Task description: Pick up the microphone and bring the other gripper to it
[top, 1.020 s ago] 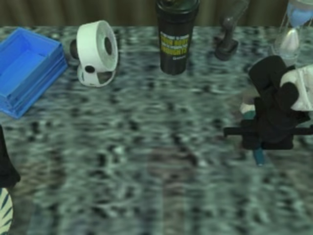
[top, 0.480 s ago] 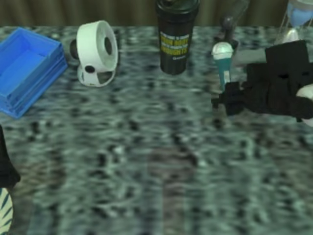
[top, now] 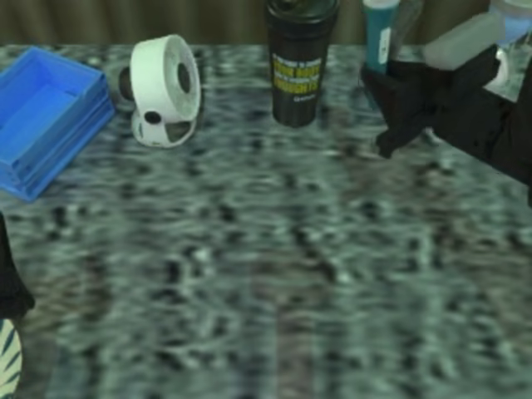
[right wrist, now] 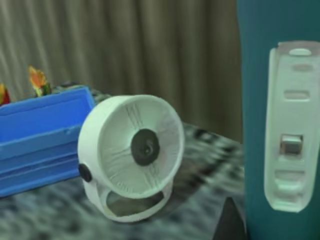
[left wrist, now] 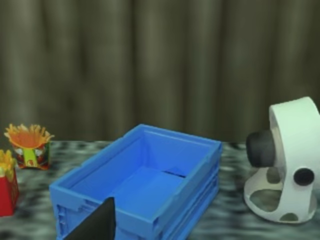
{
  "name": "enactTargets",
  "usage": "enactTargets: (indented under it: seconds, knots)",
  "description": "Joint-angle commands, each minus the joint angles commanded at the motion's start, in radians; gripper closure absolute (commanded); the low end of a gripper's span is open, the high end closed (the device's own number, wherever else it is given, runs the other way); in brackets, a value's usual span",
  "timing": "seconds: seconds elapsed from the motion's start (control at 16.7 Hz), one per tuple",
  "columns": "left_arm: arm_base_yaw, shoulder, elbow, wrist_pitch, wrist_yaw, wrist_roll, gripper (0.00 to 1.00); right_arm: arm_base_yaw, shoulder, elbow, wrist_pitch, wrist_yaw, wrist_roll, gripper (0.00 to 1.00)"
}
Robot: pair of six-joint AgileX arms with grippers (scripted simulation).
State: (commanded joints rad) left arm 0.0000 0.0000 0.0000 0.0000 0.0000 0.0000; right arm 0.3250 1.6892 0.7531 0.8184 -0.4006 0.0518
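The microphone's dark teal handle (top: 380, 37) sticks up at the far right of the table, its head cut off by the top view's upper edge. My right gripper (top: 389, 90) is shut on the handle's lower end and holds it off the table. In the right wrist view the handle (right wrist: 255, 125) fills the side of the picture, its white switch strip (right wrist: 292, 125) facing the camera and one black fingertip (right wrist: 229, 222) beside it. My left arm (top: 10, 283), the other gripper, stays parked at the table's left edge, far from the microphone. One black finger (left wrist: 97, 225) shows in the left wrist view.
A tall black tumbler (top: 299, 66) stands at the back middle, a white fan (top: 162, 91) to its left and a blue crate (top: 46, 116) at the far left. An hourglass (top: 505, 21) stands in the back right corner. Two toy fries packs (left wrist: 29, 145) sit beyond the crate.
My right gripper has lifted the microphone off the table at the right and carried it toward the back. The microphone now stands upright with its head out of the top view.
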Motion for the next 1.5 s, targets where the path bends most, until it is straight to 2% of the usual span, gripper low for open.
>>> enactTargets:
  seconds: [0.12,0.24,0.54,0.6,0.72,0.96,1.08,1.2,1.5]
  knots:
    - [0.0,0.0,0.0,0.0,0.0,0.0,0.0,-0.002,-0.034,-0.026,0.076,-0.03,-0.022,1.0]
    - [0.0,0.0,0.0,0.0,0.0,0.0,0.0,-0.003,-0.051,-0.038,0.11,-0.045,-0.033,1.0]
    - [0.0,0.0,0.0,0.0,0.0,0.0,0.0,0.004,-0.049,-0.034,0.111,-0.041,-0.031,1.0]
    - [0.0,0.0,0.0,0.0,0.0,0.0,0.0,0.017,-0.049,-0.033,0.116,-0.029,-0.03,1.0]
    - [0.0,0.0,0.0,0.0,0.0,0.0,0.0,0.068,-0.052,-0.033,0.134,0.021,-0.023,1.0]
    - [0.0,0.0,0.0,0.0,0.0,0.0,0.0,0.215,-0.065,-0.036,0.183,0.167,0.002,1.0]
    - [0.0,0.0,0.0,0.0,0.0,0.0,0.0,0.279,-0.073,-0.037,0.203,0.228,0.013,1.0]
    - [0.0,0.0,0.0,0.0,0.0,0.0,0.0,0.304,-0.078,-0.037,0.213,0.254,0.017,1.0]
    - [0.0,0.0,0.0,0.0,0.0,0.0,0.0,0.303,-0.076,-0.036,0.212,0.252,0.018,1.0]
